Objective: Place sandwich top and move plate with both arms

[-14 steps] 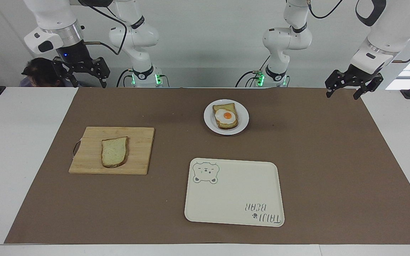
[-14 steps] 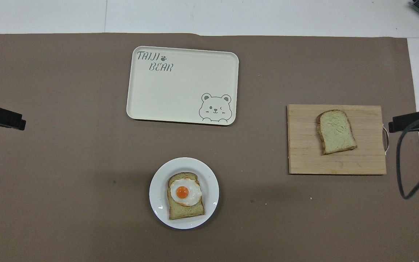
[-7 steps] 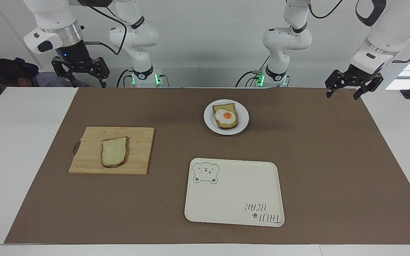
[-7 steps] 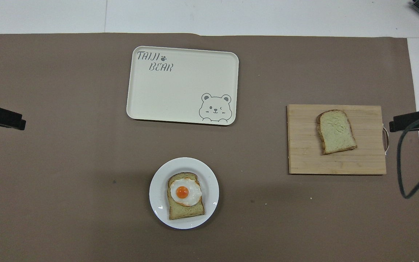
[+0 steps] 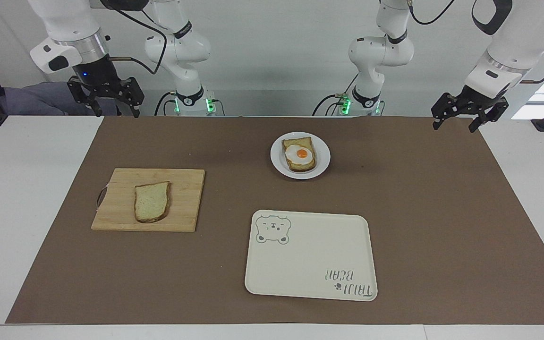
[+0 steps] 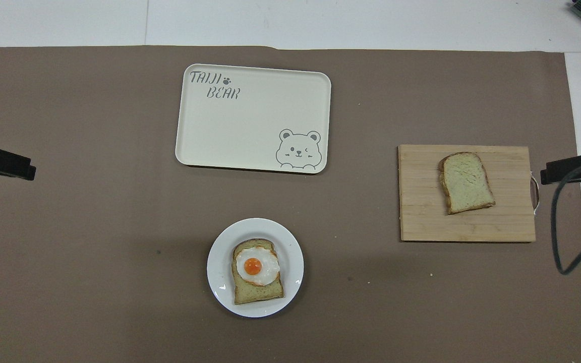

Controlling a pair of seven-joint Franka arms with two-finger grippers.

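The sandwich top [image 5: 151,202] [image 6: 466,182], a plain slice of bread, lies flat on a wooden cutting board [image 5: 182,198] [image 6: 421,201] toward the right arm's end of the table. The round white plate [image 5: 323,163] [image 6: 217,267] sits nearer the robots, mid-table, carrying a bread slice with a fried egg [image 5: 299,154]. My right gripper [image 5: 111,111] [image 6: 553,174] hangs open and empty in the air over the middle of the mat's edge by the board. My left gripper [image 5: 454,126] [image 6: 18,169] hangs open and empty over the middle of the mat's edge at the left arm's end.
A cream rectangular tray [image 5: 310,255] [image 6: 250,131] with a bear drawing lies farther from the robots than the plate. A brown mat [image 5: 418,212] covers most of the white table. A black cable [image 6: 555,227] loops by the right gripper. A person [image 5: 40,99] is near the right arm.
My right gripper has stayed almost still. The person by the right arm has moved toward the view's edge. The left arm, bread, plate and tray are unchanged.
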